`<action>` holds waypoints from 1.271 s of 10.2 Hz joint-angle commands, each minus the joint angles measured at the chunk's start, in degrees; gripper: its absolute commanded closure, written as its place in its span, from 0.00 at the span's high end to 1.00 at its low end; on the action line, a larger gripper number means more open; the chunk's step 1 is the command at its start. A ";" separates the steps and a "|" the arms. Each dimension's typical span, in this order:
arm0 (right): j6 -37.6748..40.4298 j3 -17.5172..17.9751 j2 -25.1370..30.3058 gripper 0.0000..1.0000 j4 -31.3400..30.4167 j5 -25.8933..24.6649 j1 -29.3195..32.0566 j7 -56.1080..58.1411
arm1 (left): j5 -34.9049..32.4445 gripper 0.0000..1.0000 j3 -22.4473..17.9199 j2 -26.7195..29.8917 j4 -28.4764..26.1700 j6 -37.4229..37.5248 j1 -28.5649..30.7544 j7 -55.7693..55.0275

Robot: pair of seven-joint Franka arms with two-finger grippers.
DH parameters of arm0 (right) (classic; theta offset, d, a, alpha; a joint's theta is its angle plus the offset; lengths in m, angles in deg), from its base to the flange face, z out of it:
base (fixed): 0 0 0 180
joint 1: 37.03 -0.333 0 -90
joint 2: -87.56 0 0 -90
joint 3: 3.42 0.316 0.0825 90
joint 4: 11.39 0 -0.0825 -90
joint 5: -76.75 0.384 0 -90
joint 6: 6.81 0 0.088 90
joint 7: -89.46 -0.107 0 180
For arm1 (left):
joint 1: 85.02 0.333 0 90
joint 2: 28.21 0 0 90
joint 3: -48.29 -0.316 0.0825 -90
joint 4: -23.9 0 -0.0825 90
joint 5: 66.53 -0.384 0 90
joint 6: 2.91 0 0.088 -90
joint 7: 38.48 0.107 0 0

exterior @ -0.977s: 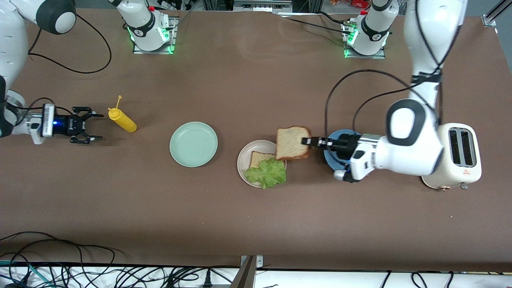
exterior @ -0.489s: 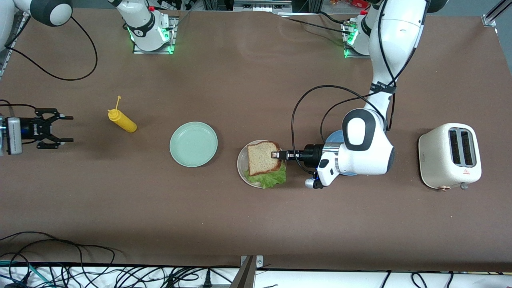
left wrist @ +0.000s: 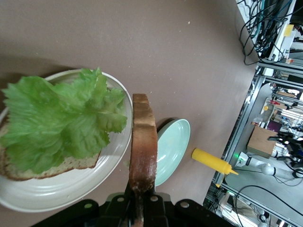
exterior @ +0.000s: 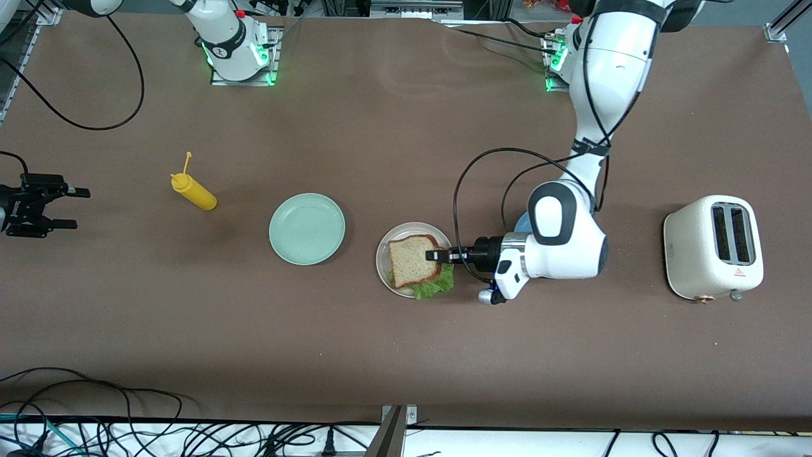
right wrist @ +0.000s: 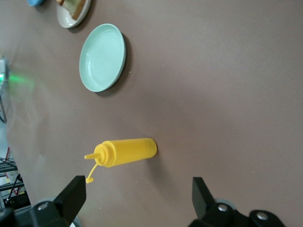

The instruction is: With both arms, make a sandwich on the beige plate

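Left claw (exterior: 433,255) pinching bread slice (exterior: 413,260) edge over beige plate (exterior: 383,260)

Brown table (exterior: 406,355) carries beige plate (exterior: 383,259); mint plate (exterior: 307,228); mustard bottle (exterior: 195,193); toaster (exterior: 713,246)

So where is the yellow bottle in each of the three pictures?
Front view: the yellow bottle lies on the table toward the right arm's end, beside the mint green plate.
Left wrist view: the bottle shows small, past the same plate.
Right wrist view: the bottle lies large, near the plate.
Shared landmark: the mint green plate.
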 commanded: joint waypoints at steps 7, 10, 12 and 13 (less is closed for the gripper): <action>-0.12 4.84 4.15 0.99 7.74 -14.07 -6.19 -36.72 | -16.36 1.00 -1.38 -1.78 0.22 -0.31 2.37 9.70; -1.78 26.37 11.44 0.99 5.56 -32.35 2.06 -56.58 | -27.28 1.00 -1.30 -0.20 1.09 5.65 8.34 9.71; -5.37 30.54 16.71 0.99 -0.66 -34.59 2.78 -66.10 | -31.86 1.00 -1.56 2.34 1.18 9.28 11.43 9.45; -7.48 32.64 19.96 0.99 -3.83 -35.46 3.48 -70.23 | -34.32 1.00 -1.56 3.57 1.18 9.28 12.40 9.27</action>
